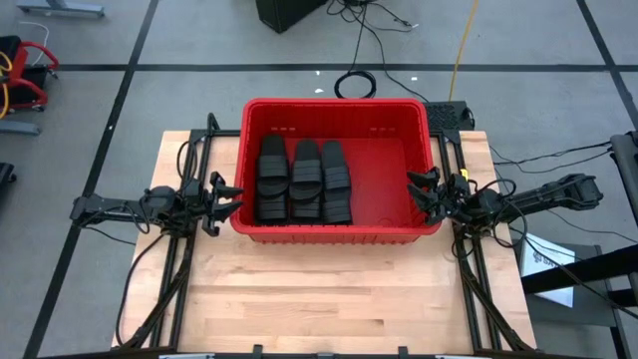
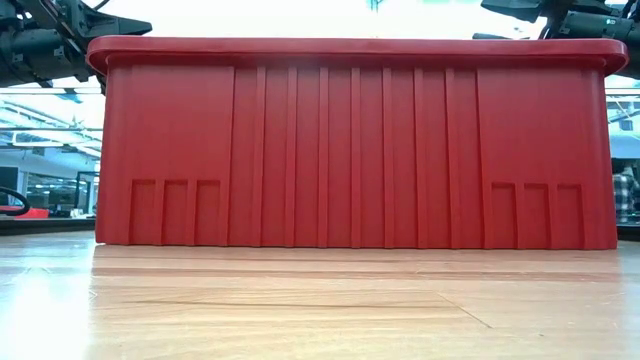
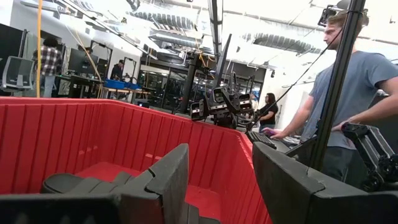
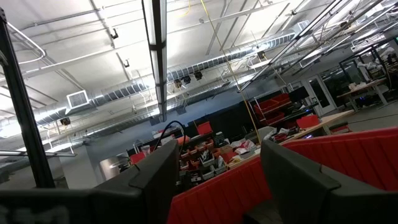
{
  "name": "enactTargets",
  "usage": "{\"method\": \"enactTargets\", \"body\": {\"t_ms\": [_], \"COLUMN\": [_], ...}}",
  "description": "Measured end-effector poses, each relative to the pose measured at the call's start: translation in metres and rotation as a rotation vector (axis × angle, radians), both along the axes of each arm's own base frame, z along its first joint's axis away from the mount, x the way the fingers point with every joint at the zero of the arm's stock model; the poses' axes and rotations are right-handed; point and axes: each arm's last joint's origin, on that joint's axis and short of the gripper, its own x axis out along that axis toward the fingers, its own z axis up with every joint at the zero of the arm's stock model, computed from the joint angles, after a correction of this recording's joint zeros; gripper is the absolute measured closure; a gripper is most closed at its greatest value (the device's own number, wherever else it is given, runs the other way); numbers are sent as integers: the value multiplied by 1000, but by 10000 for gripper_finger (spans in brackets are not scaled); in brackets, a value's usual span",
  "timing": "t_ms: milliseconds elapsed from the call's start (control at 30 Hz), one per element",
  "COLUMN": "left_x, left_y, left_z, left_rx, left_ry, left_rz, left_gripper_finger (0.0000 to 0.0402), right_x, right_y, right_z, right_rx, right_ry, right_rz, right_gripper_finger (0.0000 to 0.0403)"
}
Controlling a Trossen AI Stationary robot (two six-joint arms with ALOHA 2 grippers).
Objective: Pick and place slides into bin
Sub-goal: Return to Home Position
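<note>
The red bin (image 1: 419, 130) stands at the table's far middle; its front wall fills the low view (image 2: 350, 140). Several black slides (image 1: 303, 181) lie on its floor in three rows side by side, in the left half. They also show in the left wrist view (image 3: 74, 183). My left gripper (image 1: 227, 199) is open and empty just outside the bin's left rim, pointing at the bin (image 3: 221, 186). My right gripper (image 1: 424, 189) is open and empty at the bin's right rim, tilted up (image 4: 214, 180).
The bin's right half (image 1: 384, 179) is bare red floor. Bare wooden table (image 1: 329, 299) lies in front of the bin. A person (image 3: 367, 93) stands beyond the table's right side, behind a black frame post. Cables run along both table sides.
</note>
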Motion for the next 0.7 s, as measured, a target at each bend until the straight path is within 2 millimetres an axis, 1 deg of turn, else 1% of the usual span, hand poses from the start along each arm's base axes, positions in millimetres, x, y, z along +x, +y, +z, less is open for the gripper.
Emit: {"method": "enactTargets", "body": {"t_ms": [700], "left_x": [0], "left_y": [0], "left_z": [0], "left_rx": [0], "left_ry": [0], "left_rz": [-1], "left_gripper_finger": [217], "right_x": [0], "right_y": [0], "right_z": [0], "right_rx": [0], "right_ry": [0], "right_rz": [0], "right_gripper_finger": [185]}}
